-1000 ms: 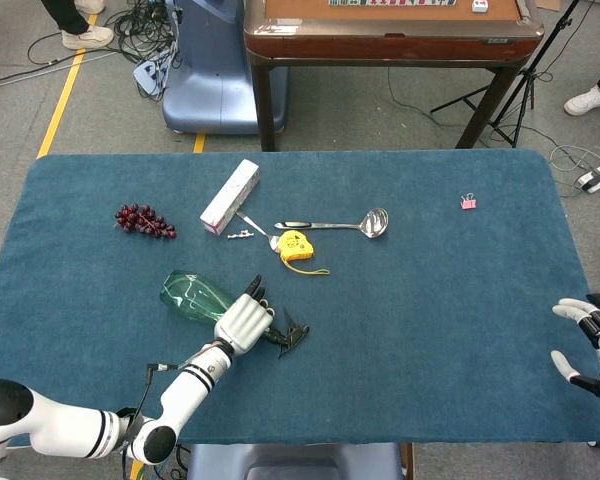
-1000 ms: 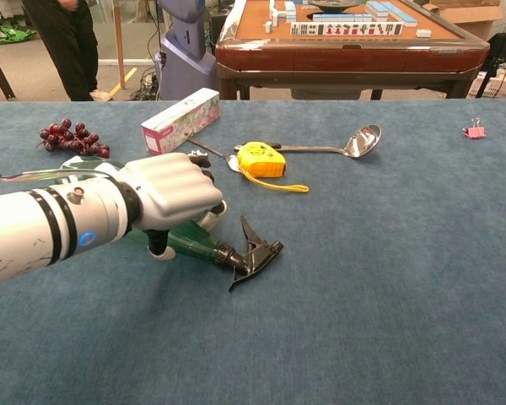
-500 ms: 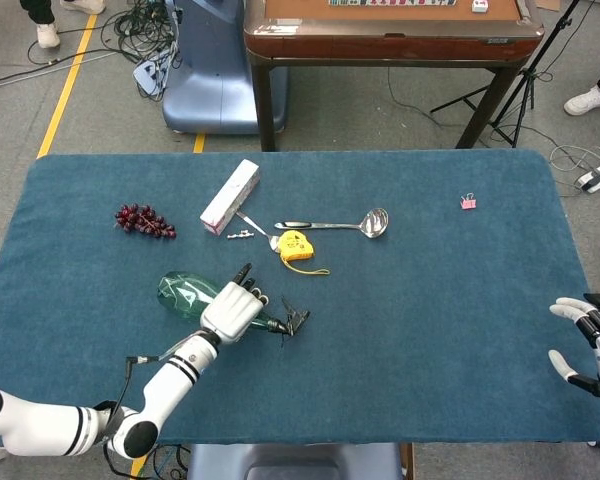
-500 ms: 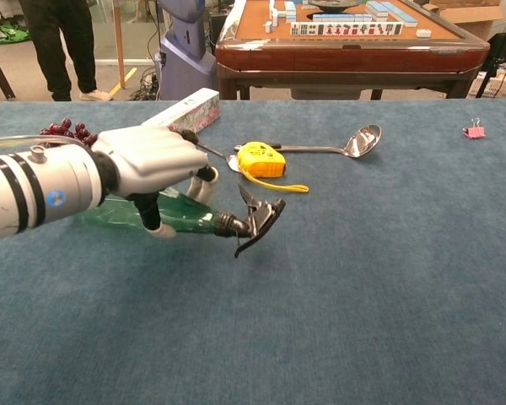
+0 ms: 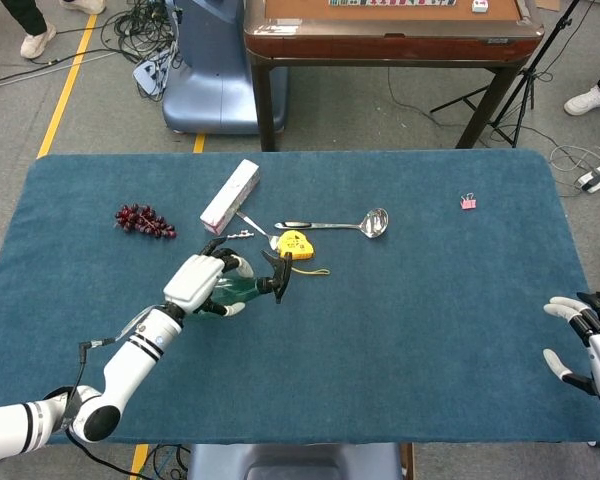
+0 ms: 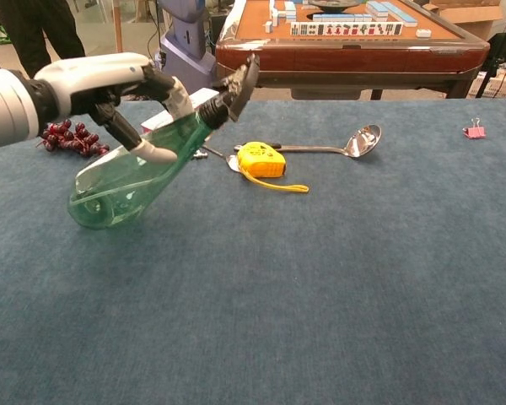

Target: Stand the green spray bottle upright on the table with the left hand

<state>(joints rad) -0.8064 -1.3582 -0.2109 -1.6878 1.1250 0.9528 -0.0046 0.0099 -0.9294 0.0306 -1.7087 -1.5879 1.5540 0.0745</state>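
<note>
My left hand grips the green spray bottle around its neck. The clear green bottle is tilted, its base low near the blue table and its black trigger head raised up and to the right. Whether the base touches the cloth I cannot tell. My right hand hovers at the table's right front edge, fingers spread, holding nothing; the chest view does not show it.
A yellow tape measure and a metal ladle lie just beyond the bottle. A white-pink box, dark grapes and a pink clip lie farther back. A mahjong table stands behind.
My left hand has lifted the bottle from lying flat and swung its trigger end upward, moving it back toward the tape measure. The right hand has barely moved.
</note>
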